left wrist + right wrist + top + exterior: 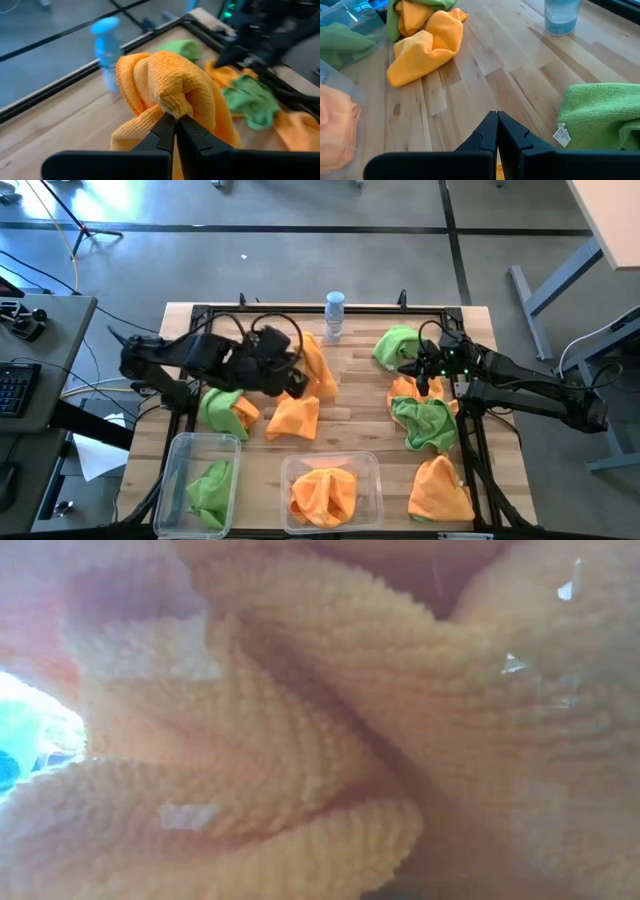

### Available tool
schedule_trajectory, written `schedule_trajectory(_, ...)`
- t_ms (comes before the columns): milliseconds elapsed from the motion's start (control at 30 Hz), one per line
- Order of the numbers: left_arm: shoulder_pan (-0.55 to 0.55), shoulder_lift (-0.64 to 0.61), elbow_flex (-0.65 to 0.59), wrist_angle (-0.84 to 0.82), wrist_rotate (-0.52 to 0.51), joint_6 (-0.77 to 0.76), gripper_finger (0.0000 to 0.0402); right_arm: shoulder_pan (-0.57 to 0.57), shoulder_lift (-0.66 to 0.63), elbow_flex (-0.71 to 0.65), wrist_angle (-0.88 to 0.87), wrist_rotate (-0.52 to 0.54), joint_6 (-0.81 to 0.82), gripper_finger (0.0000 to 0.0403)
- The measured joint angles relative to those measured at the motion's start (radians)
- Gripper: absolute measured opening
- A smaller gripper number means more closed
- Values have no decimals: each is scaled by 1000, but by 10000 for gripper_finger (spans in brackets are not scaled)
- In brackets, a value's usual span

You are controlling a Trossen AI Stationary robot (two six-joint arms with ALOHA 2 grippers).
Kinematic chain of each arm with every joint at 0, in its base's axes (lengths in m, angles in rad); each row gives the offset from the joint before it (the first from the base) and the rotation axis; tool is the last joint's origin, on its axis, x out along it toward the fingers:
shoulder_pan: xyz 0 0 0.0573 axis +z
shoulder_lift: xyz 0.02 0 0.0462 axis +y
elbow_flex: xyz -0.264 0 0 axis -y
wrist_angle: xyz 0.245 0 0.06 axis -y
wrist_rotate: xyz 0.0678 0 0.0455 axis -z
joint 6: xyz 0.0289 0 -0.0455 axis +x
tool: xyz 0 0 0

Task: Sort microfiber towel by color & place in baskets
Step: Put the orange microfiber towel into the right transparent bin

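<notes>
held towel: we see the left claw (175, 120) pinched closed on a fold of an orange towel (170, 85), the cloth bunched above the fingertips and draping down both sides; it hangs over the middle-left of the desk (360, 385).
handling: we judge the towels light, soft and limp, fuzzy enough not to slip; nothing fragile. A pinch on a raised fold or ridge should carry the whole cloth, though a trailing edge could drag over its neighbours.
right claw: the right claw (496, 122) is closed and empty, low over bare wood at the right-centre of the desk; a green towel (602, 115) with a small white tag lies just beside it, not touching.
orange basket: the wider basket (332, 490) at the near edge, centre, already holds orange cloth; it sits near and right of the held towel.
green basket: the narrower basket (200, 480) at the near left holds a green cloth.
loose towels: green and orange lumps lie at left-centre and in a cluster on the right.
low view: filled by orange cloth pressed close; it tells us nothing more.
bottle: a small clear bottle (334, 315) stands at the far edge, centre.
</notes>
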Motion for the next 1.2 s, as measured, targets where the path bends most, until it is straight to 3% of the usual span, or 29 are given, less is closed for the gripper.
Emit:
schedule_trajectory(400, -154, 215, 284, 13, 64, 97, 0, 0, 0, 0, 0, -2, 69, 0)
schedule_trajectory(700, -313, 255, 276, 173, 40, 108, 0, 0, 0, 0, -5, -3, 105, 0)
schedule_trajectory(900, -392, 292, 276, 191, 38, 108, 0, 0, 0, 0, -9, -3, 136, 0)
schedule_trajectory(1200, -398, 401, 276, 191, 209, 105, 0, 0, 0, 0, -11, 1, 182, 0)
